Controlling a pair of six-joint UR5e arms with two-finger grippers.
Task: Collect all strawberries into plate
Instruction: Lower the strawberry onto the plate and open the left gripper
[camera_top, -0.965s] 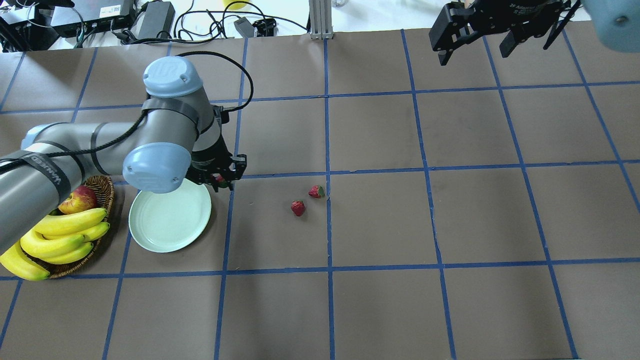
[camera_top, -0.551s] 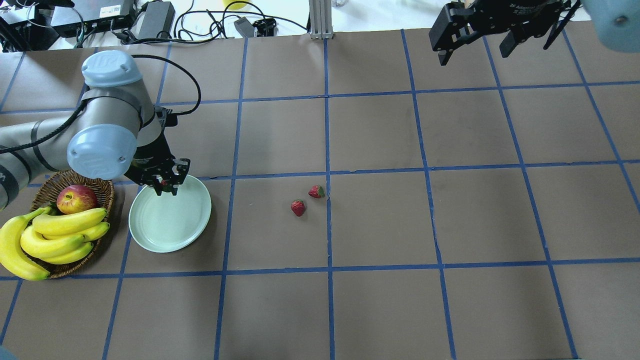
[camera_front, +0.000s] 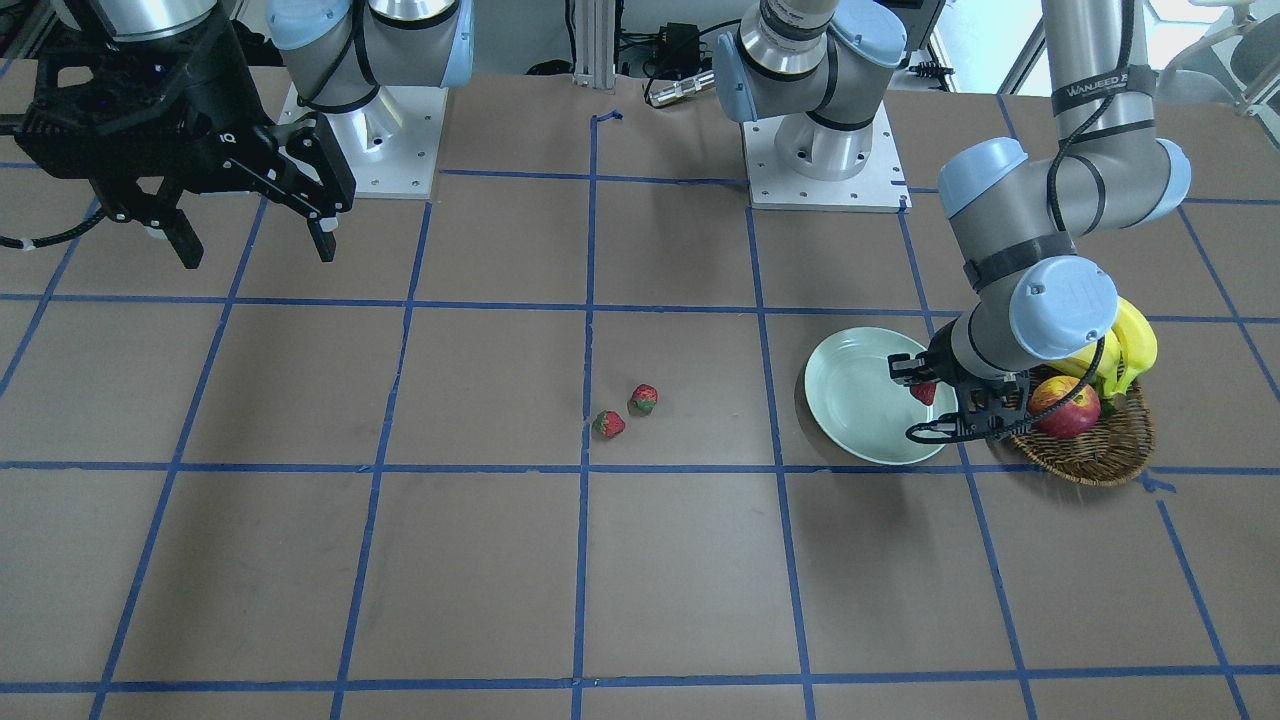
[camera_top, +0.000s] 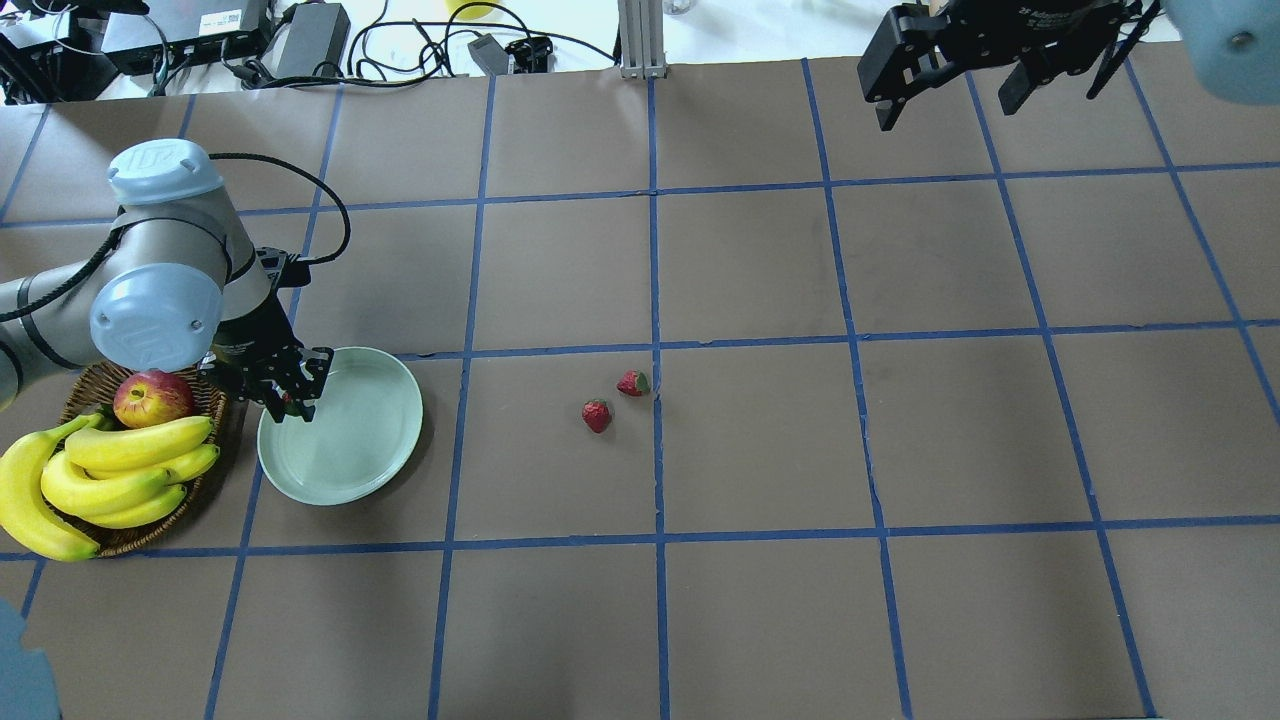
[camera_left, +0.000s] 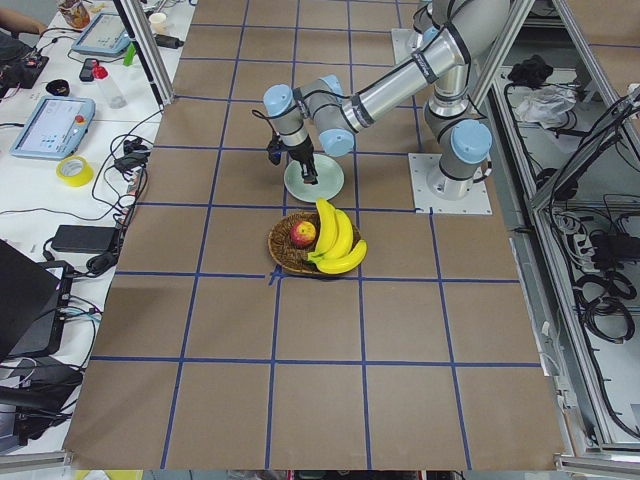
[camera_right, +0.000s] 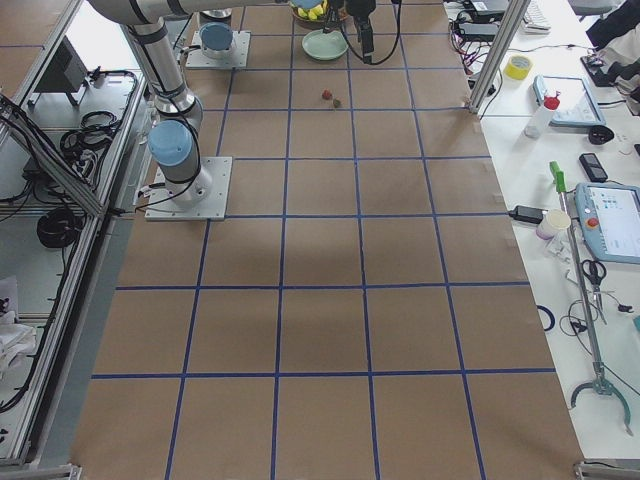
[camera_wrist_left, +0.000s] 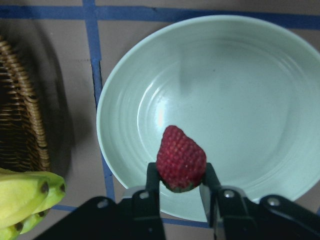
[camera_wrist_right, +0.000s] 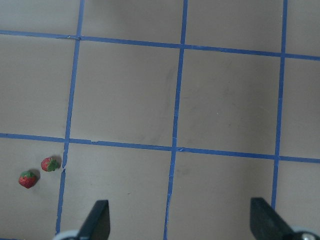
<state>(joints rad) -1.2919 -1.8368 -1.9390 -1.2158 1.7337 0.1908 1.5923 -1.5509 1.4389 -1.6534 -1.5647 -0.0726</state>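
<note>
red strawberry (camera_wrist_left: 181, 157) is clamped in our left gripper (camera_wrist_left: 181, 174), hanging over the plate (camera_wrist_left: 240, 90) near its edge by the basket (camera_wrist_left: 20, 115). we judge we are at the drop: next we part the jaws. two more strawberries (camera_top: 597, 415) (camera_top: 633, 383) lie mid-table; our right gripper (camera_front: 257, 248) hangs spread wide, empty.

Both the left arm (camera_front: 1085, 60) and the right arm (camera_front: 390, 50) are showing silver-grey tubes with pale blue joint caps. The left arm is carrying a black cable (camera_top: 343, 215) and a black band lettered "REALMAN" (camera_front: 1095, 90). The left gripper (camera_front: 918, 400) and right gripper (camera_front: 257, 245) are presenting black.
</note>
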